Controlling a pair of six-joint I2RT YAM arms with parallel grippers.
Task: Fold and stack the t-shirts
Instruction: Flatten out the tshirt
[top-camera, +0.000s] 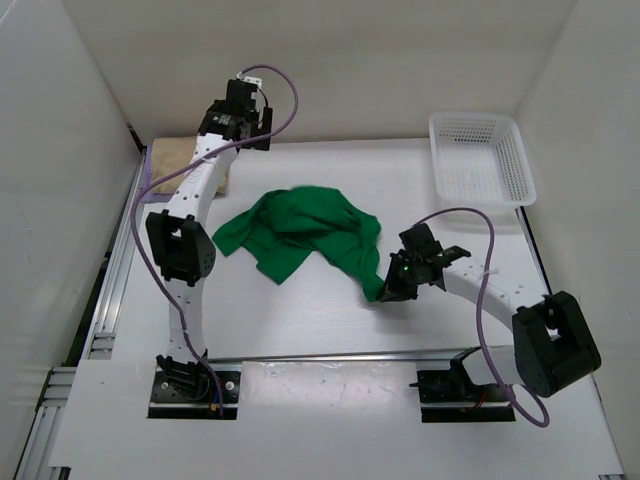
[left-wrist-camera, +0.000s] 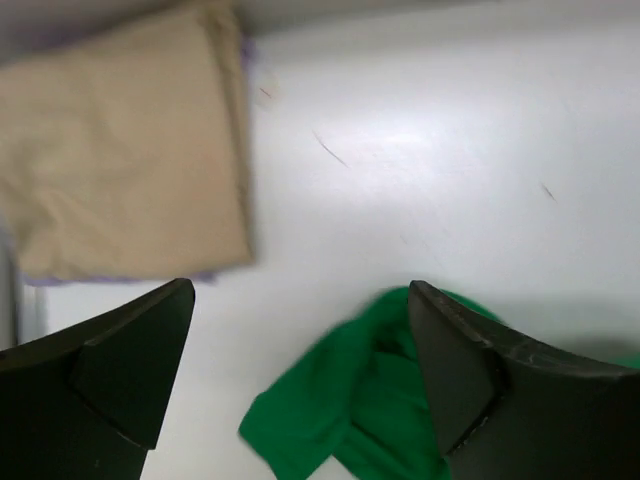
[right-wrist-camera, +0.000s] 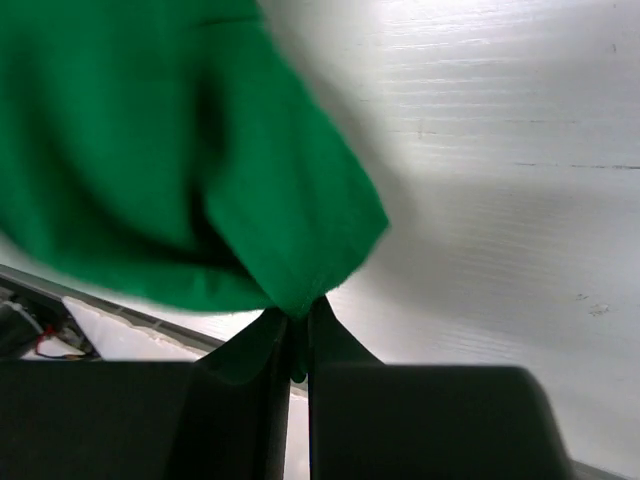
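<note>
Our right gripper has its jaws pinching an edge of the green t-shirt, crumpled mid-frame on the table. The left gripper jaws are spread, empty. We judge the shirt light and limp, best held by corners.

Past the left pincer, the tan shirt hides most of the purple shirt; the green shirt above the right pincer is blurred.
</note>
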